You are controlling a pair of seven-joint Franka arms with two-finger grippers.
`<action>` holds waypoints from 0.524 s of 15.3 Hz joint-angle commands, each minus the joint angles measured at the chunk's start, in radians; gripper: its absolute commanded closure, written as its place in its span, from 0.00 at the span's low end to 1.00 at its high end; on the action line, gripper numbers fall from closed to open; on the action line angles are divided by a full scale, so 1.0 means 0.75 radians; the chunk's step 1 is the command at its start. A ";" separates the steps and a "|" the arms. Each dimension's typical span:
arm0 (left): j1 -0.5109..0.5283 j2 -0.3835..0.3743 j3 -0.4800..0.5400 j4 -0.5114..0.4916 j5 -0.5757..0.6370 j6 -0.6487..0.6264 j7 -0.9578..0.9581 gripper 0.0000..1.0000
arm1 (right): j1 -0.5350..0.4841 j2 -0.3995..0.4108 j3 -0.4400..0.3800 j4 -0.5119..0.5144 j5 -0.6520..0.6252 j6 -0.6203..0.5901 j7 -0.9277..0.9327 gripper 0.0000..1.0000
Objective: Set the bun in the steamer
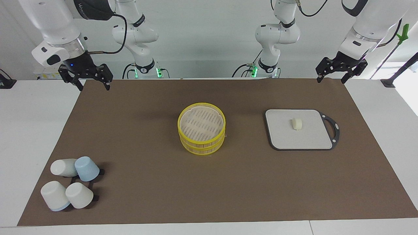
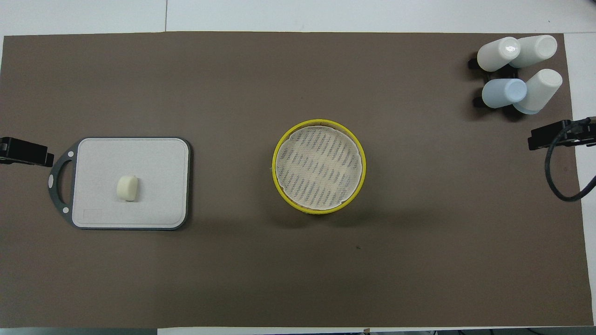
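The bun (image 1: 297, 124) (image 2: 127, 188) is a small cream lump lying on a grey board with a black rim (image 1: 284, 138) (image 2: 153, 163), toward the left arm's end of the table. The steamer (image 1: 201, 133) (image 2: 319, 167), a yellow-rimmed two-tier basket with a pale slatted base, stands uncovered and empty at the middle of the brown mat. My left gripper (image 1: 330, 80) (image 2: 25, 152) hangs open in the air over the mat's edge beside the board's handle, holding nothing. My right gripper (image 1: 94, 86) (image 2: 554, 136) hangs open over the mat's edge at the right arm's end.
Several white and blue cups (image 1: 70, 182) (image 2: 519, 72) lie on a black rack at the right arm's end, farther from the robots than the steamer. The brown mat (image 1: 147, 195) covers most of the white table.
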 commanded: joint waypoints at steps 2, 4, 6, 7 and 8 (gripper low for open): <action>-0.006 -0.002 0.001 0.011 0.030 0.007 -0.008 0.00 | 0.005 0.008 -0.011 0.016 0.015 -0.022 -0.015 0.00; -0.008 -0.002 0.001 0.011 0.030 0.007 -0.010 0.00 | 0.005 0.002 -0.002 0.010 0.015 -0.030 -0.011 0.00; -0.008 -0.002 0.001 0.011 0.030 0.009 -0.012 0.00 | 0.005 -0.001 0.000 0.006 0.015 -0.040 -0.015 0.00; -0.008 -0.002 0.001 0.011 0.030 0.009 -0.012 0.00 | 0.005 -0.003 0.006 0.004 0.015 -0.048 -0.025 0.00; -0.008 -0.002 0.001 0.011 0.030 0.007 -0.012 0.00 | 0.001 -0.015 0.008 0.002 0.013 -0.077 -0.045 0.00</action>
